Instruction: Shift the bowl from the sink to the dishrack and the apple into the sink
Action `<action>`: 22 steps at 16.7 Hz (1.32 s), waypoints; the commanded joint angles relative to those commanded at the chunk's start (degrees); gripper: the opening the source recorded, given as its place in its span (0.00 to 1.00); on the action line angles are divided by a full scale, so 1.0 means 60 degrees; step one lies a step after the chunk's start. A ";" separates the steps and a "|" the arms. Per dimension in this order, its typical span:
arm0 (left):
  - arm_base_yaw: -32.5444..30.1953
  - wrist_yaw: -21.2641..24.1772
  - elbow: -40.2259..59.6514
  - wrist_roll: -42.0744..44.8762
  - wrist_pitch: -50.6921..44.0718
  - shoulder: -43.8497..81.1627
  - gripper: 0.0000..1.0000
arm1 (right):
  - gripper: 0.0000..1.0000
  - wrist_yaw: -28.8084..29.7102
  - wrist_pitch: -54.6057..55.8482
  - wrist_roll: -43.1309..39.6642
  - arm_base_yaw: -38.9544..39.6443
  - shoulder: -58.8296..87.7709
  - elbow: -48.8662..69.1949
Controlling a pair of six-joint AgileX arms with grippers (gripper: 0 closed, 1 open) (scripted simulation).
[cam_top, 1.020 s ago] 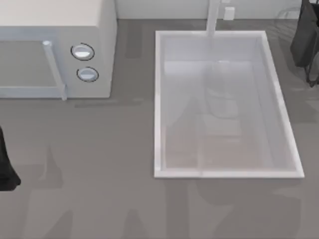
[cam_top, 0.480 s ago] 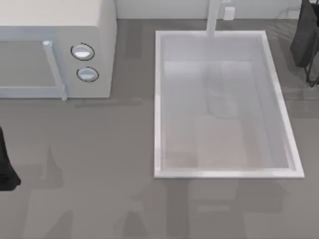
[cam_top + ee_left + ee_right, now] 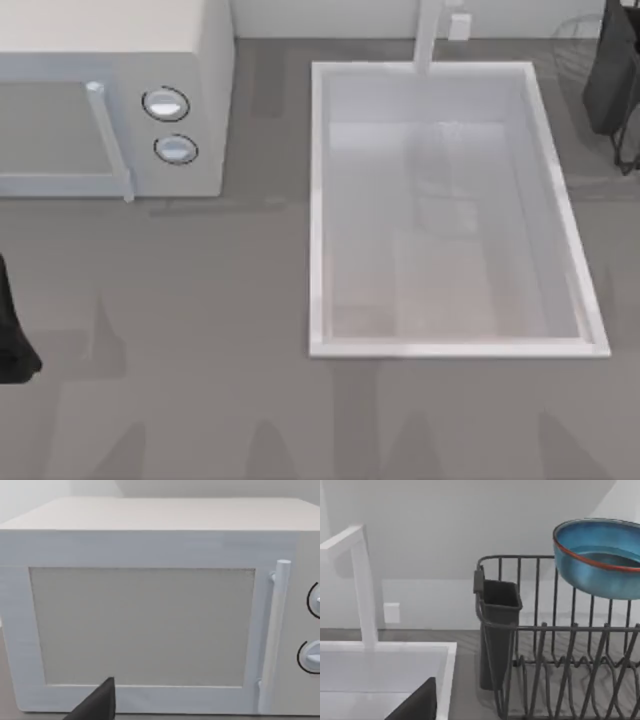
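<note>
Bowl first: it is not in the basin now. Going from the left side of the table, the left arm (image 3: 12, 335) waits at the edge, its left gripper (image 3: 95, 702) facing the white microwave (image 3: 110, 90); whether that pincer is apart or together cannot be told. In the middle sits the sink (image 3: 316, 200) with its faucet (image 3: 428, 35). At the far right is the right arm (image 3: 612, 70). Its right gripper (image 3: 415, 702) looks at the dishrack (image 3: 555, 630); its pincer cannot be told either. The bowl (image 3: 600, 560) is up by the rack's top wires, tipped. It looks hard, shiny and slippery, and it may break if dropped. The rim seems the best place to pinch.
</note>
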 joint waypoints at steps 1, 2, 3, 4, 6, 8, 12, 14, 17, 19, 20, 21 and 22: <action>0.0000 0.0000 0.0000 0.0000 0.0000 0.0000 1.00 | 1.00 0.0098 -0.0270 0.0012 0.0114 -0.0622 -0.0327; 0.0000 0.0000 0.0000 0.0000 0.0000 0.0000 1.00 | 1.00 0.0185 -0.0501 0.0027 0.0215 -0.1146 -0.0608; 0.0000 0.0000 0.0000 0.0000 0.0000 0.0000 1.00 | 1.00 0.0259 -0.0691 0.0044 0.0302 -0.1569 -0.0841; 0.0000 0.0000 0.0000 0.0000 0.0000 0.0000 1.00 | 1.00 0.0318 -0.0840 0.0059 0.0372 -0.1889 -0.1024; 0.0000 0.0000 0.0000 0.0000 0.0000 0.0000 1.00 | 1.00 0.0384 -0.1000 0.0080 0.0448 -0.2221 -0.1221; 0.0000 0.0000 0.0000 0.0000 0.0000 0.0000 1.00 | 1.00 0.0388 -0.1008 0.0081 0.0452 -0.2239 -0.1232; 0.0000 0.0000 0.0000 0.0000 0.0000 0.0000 1.00 | 1.00 0.0388 -0.1008 0.0081 0.0452 -0.2239 -0.1232; 0.0000 0.0000 0.0000 0.0000 0.0000 0.0000 1.00 | 1.00 0.0388 -0.1008 0.0081 0.0452 -0.2239 -0.1232; 0.0000 0.0000 0.0000 0.0000 0.0000 0.0000 1.00 | 1.00 0.0388 -0.1008 0.0081 0.0452 -0.2239 -0.1232; 0.0000 0.0000 0.0000 0.0000 0.0000 0.0000 1.00 | 1.00 0.0388 -0.1008 0.0081 0.0452 -0.2239 -0.1232; 0.0000 0.0000 0.0000 0.0000 0.0000 0.0000 1.00 | 1.00 0.0388 -0.1008 0.0081 0.0452 -0.2239 -0.1232; 0.0000 0.0000 0.0000 0.0000 0.0000 0.0000 1.00 | 1.00 0.0388 -0.1008 0.0081 0.0452 -0.2239 -0.1232; 0.0000 0.0000 0.0000 0.0000 0.0000 0.0000 1.00 | 1.00 0.0388 -0.1008 0.0081 0.0452 -0.2239 -0.1232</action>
